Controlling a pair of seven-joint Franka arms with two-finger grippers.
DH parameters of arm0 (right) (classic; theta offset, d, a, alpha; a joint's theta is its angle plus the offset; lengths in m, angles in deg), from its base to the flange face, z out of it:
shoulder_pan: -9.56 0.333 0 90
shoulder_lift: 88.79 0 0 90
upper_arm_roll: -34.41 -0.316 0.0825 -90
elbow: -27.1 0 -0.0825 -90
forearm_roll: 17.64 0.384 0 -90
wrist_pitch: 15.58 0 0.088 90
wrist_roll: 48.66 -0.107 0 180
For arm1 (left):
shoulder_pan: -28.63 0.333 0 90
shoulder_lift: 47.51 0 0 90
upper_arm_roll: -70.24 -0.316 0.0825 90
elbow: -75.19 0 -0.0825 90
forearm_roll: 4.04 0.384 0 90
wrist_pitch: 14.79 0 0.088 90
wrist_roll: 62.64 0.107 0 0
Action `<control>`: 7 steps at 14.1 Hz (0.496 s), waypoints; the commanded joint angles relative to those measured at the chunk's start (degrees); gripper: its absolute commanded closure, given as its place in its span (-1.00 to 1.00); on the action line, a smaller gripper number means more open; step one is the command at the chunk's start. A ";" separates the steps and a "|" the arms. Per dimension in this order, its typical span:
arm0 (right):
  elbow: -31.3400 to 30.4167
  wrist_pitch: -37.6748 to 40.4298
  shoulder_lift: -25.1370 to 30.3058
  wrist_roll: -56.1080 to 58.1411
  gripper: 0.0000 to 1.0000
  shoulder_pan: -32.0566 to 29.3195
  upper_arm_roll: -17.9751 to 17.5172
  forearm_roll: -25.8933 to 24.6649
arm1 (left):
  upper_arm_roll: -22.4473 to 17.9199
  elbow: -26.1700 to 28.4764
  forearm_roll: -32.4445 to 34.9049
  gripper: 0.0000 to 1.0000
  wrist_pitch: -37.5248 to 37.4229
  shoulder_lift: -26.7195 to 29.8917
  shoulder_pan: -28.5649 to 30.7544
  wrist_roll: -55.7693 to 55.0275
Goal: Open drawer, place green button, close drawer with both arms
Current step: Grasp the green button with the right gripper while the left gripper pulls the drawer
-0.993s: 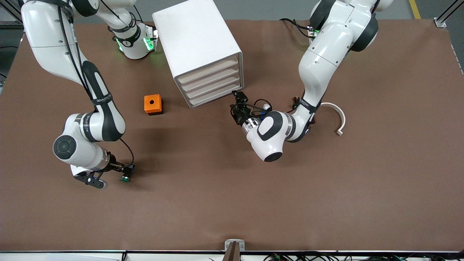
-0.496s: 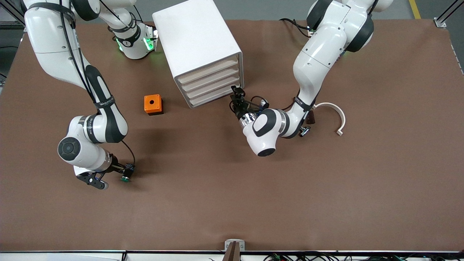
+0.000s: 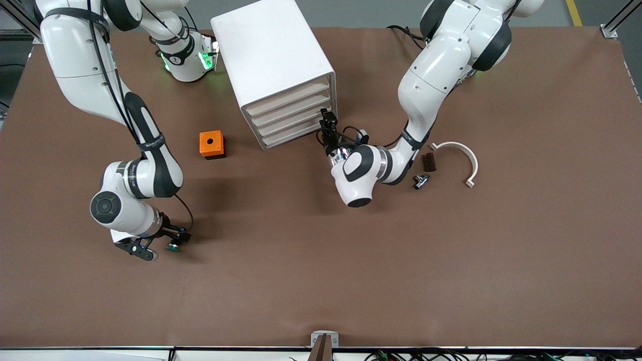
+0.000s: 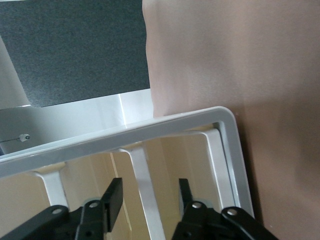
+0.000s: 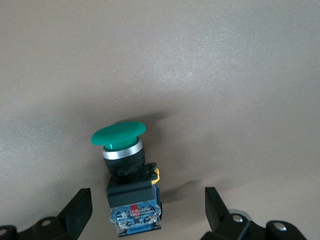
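Note:
The white cabinet [image 3: 273, 55] stands at the back of the table, its four beige drawer fronts [image 3: 293, 118] all shut. My left gripper [image 3: 327, 123] is open, right at the lower fronts at the end of the cabinet nearest the left arm. In the left wrist view [image 4: 149, 196] its fingers straddle a white strip [image 4: 145, 185] between beige fronts without gripping it. The green-capped button [image 3: 173, 246] lies on its side on the table. My right gripper [image 3: 176, 239] is low over it and open. In the right wrist view [image 5: 147, 210] the black-and-blue body [image 5: 134, 202] lies between the spread fingers.
An orange cube with a hole [image 3: 211, 144] sits beside the cabinet toward the right arm's end. A white curved piece [image 3: 468, 151], a small dark block [image 3: 429, 161] and a small metal part [image 3: 420, 180] lie beside the left arm's wrist.
My left gripper has moved up to the cabinet's drawer fronts. My right arm has shifted slightly over the button, still open.

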 commanded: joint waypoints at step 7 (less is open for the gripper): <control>0.18 1.31 -0.19 -1.18 0.85 0.91 -0.20 -1.05 | -0.06 -0.16 -1.50 0.17 -1.78 -0.46 -2.60 -2.12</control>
